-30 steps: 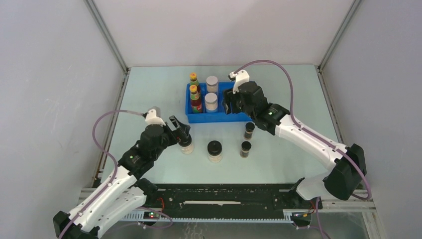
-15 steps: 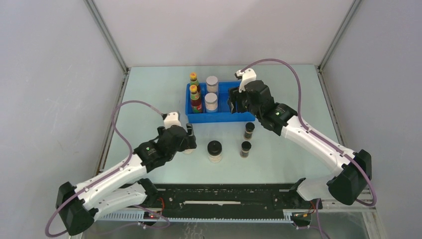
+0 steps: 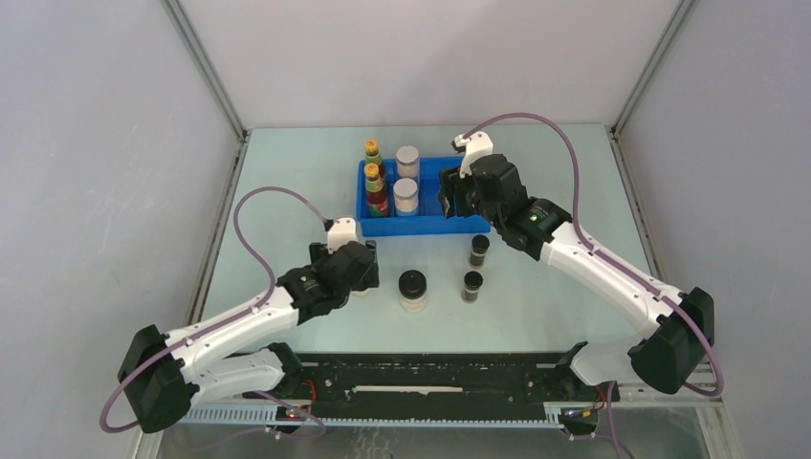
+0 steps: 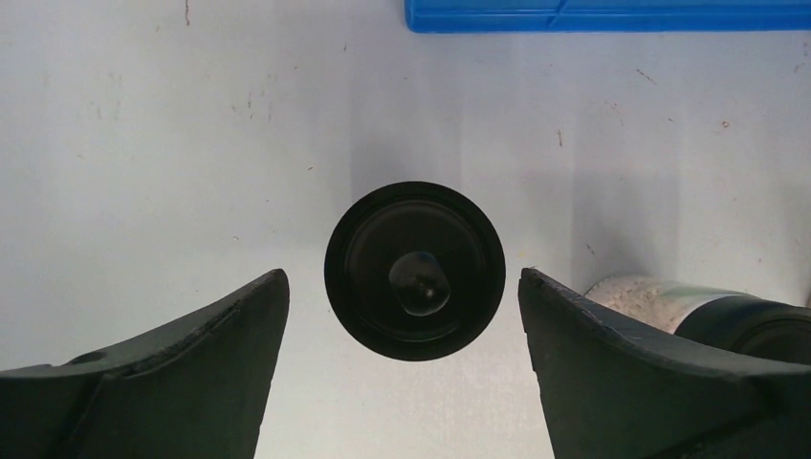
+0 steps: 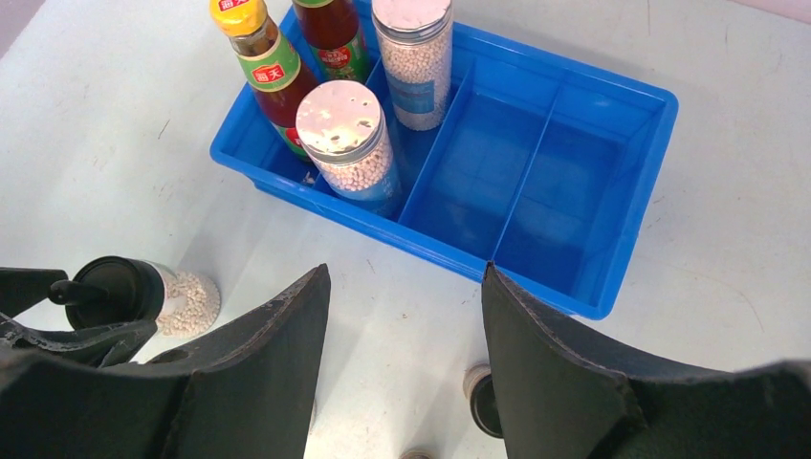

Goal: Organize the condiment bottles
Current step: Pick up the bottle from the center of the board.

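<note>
Near the middle of the bench [image 3: 287,182], a little left of centre, the left gripper [image 4: 402,277] hangs straight above one black-lidded jar [image 4: 414,271]. Its jaws are spread wide to either side of the lid, with bench showing in both gaps, so nothing is pinched. The top view hides this jar almost wholly under the wrist, while the left wrist view shows it upright and centred.

Close on its right stands the second black-lidded jar [image 3: 412,290], which the left wrist view catches only as a sliver behind the right-hand finger. Further right are a far vial [image 3: 479,250] and a near vial [image 3: 472,286], set apart from each other.

Behind these, the blue tray [image 3: 411,228] holds two red-labelled bottles [image 5: 263,67] in its leftmost compartment and two silver-lidded jars [image 5: 349,134] in the next. The right gripper [image 5: 404,277] hovers over the tray's near wall, jaws spread on nothing. Its own view shows the bare blue floors of the two right compartments. Bare bench separates the tray from the loose jars.
</note>
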`<state>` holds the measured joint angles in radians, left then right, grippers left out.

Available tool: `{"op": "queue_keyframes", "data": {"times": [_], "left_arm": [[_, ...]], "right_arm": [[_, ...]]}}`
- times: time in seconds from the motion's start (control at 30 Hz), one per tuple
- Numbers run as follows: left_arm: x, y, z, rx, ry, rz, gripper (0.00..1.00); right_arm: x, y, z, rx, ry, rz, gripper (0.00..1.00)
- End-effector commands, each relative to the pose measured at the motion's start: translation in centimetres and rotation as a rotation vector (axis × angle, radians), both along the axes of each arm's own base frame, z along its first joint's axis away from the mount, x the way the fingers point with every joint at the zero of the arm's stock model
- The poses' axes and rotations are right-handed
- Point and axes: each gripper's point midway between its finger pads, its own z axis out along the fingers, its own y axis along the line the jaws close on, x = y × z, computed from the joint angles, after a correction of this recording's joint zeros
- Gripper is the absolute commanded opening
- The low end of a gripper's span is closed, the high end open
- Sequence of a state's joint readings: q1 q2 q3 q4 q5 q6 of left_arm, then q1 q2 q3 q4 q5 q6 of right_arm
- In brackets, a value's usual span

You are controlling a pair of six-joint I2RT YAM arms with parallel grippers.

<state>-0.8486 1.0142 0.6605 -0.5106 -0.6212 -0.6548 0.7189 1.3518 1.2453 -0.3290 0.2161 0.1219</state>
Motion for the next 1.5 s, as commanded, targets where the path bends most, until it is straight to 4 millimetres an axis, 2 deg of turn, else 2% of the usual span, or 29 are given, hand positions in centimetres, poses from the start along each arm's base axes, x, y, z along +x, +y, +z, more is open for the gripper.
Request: {"op": "queue_keyframes", "data": {"times": [0.0,0.2,0.37,0.47,0.57,0.67,0.7,1.13,1.33,1.47], "left_arm": [[1.7,-0.7,2.2,-0.01,-0.086,0.016,0.93],[2.0,-1.1,1.7,-0.01,-0.089,0.011,0.89],[2.2,-1.4,1.6,-0.01,-0.09,0.0,0.73],[2.2,-1.4,1.3,-0.006,-0.086,-0.003,0.55],[2.1,-1.6,1.2,-0.015,-0.083,-0.011,0.32],[2.0,-1.7,1.2,-0.021,-0.08,-0.019,0.04],[1.9,-1.7,1.4,-0.024,-0.083,-0.021,0.01],[1.5,-2.3,6.6,-0.055,-0.187,-0.059,0.0],[1.8,-3.4,10.1,-0.055,-0.226,-0.099,0.0],[2.3,-4.4,13.2,-0.052,-0.26,-0.137,0.0]], "right_arm": [[0.1,-0.4,1.6,0.039,-0.03,-0.018,0.67],[0.2,-0.4,1.2,0.032,-0.022,-0.02,0.67],[0.1,-0.5,0.9,0.027,-0.011,-0.022,0.67],[0.1,-0.5,0.9,0.026,-0.009,-0.024,0.67],[0.0,-0.5,0.9,0.025,-0.007,-0.025,0.67],[-0.1,-0.6,0.9,0.025,-0.006,-0.03,0.67],[-0.1,-0.7,0.9,0.025,-0.006,-0.031,0.67],[-0.3,-1.4,1.7,0.029,-0.025,-0.066,0.67],[0.0,-2.7,2.1,0.031,-0.034,-0.122,0.67],[0.6,-4.1,2.7,0.052,-0.041,-0.177,0.67]]}}
